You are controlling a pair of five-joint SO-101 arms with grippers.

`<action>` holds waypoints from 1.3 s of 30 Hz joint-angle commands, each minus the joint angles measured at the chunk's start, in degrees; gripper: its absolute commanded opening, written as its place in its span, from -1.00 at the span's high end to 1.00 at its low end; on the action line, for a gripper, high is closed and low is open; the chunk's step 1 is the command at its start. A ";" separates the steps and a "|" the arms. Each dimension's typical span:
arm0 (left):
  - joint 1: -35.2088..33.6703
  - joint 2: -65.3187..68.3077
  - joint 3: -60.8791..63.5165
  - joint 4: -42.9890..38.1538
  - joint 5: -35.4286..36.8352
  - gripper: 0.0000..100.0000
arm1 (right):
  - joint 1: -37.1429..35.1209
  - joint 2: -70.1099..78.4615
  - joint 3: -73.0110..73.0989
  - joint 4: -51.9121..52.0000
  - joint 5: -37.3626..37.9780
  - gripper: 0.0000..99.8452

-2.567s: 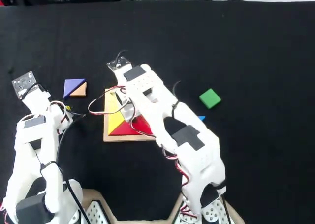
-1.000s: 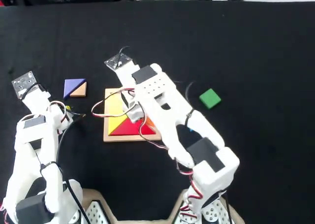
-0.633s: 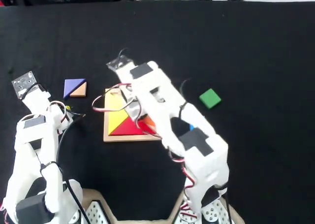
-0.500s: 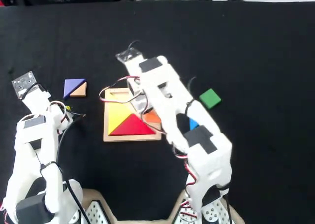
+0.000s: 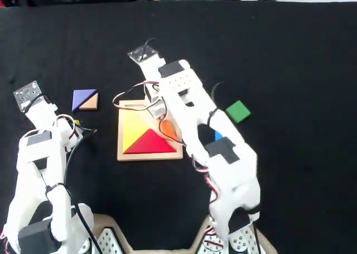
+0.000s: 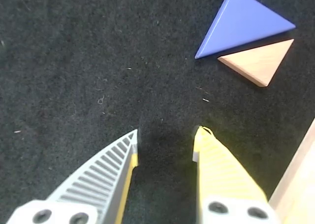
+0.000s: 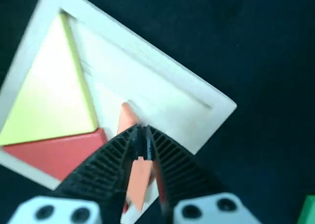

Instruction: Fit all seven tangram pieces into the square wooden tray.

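Compared with the frame from 2.6 seconds back, your right arm has moved a little toward the far side of the wooden tray (image 5: 120, 138). The yellow triangle (image 5: 133, 128) and the red triangle (image 5: 149, 144) now lie uncovered in the tray's left and lower parts. An orange piece (image 5: 169, 129) now shows at the tray's right side, where the arm hid that spot before. Your left arm, at the left edge of the high view, has not shifted. The purple triangle (image 5: 82, 97) and the tan triangle (image 5: 91, 103) sit where they were, touching each other on the black counter (image 5: 290, 53), left of the tray.

Your right pincer (image 7: 141, 134) is shut with nothing in it, its tips at the orange piece. The piece shows against the bare wood of the tray, just beside the red triangle; you cannot tell whether it touches the tray floor. Your left pincer (image 6: 166, 135) stands apart with nothing between its fingers, over the counter, with the purple and tan triangles near its tips. The green square (image 5: 238, 111) lies right of centre, well apart from the tray. A blue piece (image 5: 218, 137) peeks out beside the right arm, between the tray and the green square.
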 commanded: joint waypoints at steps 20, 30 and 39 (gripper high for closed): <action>0.75 -1.23 -0.40 -0.79 -0.62 0.63 | 3.43 5.93 -10.77 9.58 0.70 0.98; 0.75 -1.23 -0.40 -0.88 -0.62 0.63 | 3.43 5.76 -11.82 11.60 0.79 0.98; 0.75 -1.23 -0.40 -0.97 -0.62 0.63 | 6.24 2.33 -14.29 16.88 0.70 0.98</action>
